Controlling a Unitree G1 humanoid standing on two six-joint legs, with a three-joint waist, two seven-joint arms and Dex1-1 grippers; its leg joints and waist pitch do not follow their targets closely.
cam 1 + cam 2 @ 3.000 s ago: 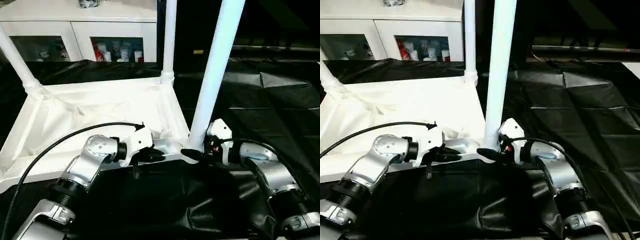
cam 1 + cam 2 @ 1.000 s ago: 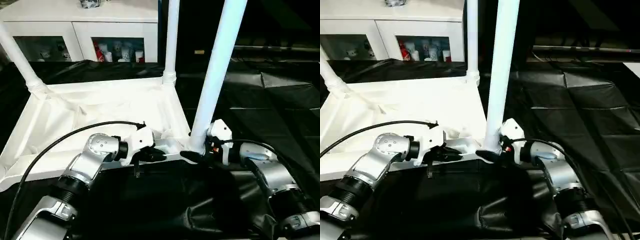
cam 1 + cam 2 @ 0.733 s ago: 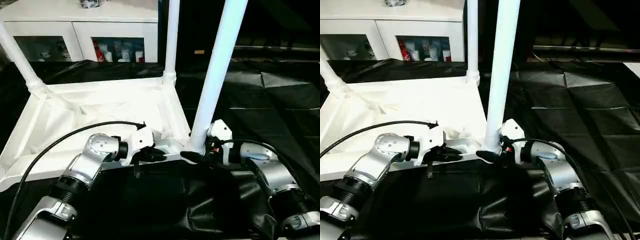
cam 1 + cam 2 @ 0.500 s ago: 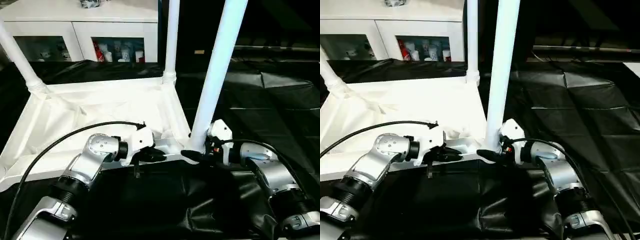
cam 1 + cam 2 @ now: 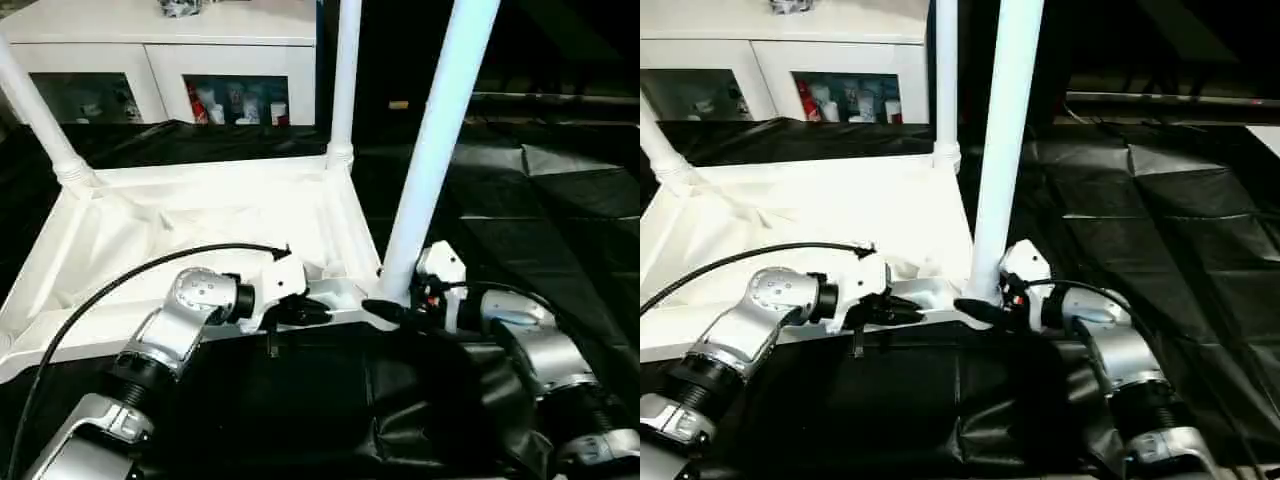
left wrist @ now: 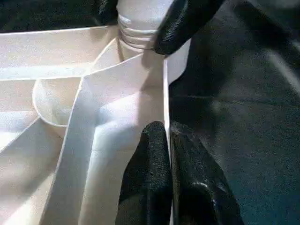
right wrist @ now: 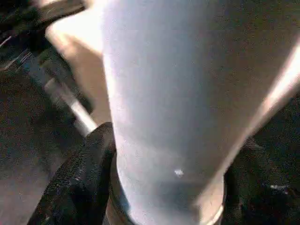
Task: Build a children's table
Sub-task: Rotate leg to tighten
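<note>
head view: tabletop (image 5: 200,215) lies upside down on black sheet (image 5: 560,230); you've three legs (image 5: 435,150) up, fourth socket unseen.
left wrist: left gripper (image 6: 168,140) pinches the rim.
right wrist: right gripper (image 7: 164,187) clasps the near leg's base.

**Free room and obstacles around the upturned tabletop**

The near right corner is occupied by an upright leg (image 5: 432,150) flanked by the right gripper (image 5: 385,312). The near rim (image 6: 165,101) is pinched by the left gripper (image 6: 168,154). Two further legs (image 5: 343,80) stand at far corners. Open black sheeting (image 5: 540,220) is left unobstructed rightward.
</note>
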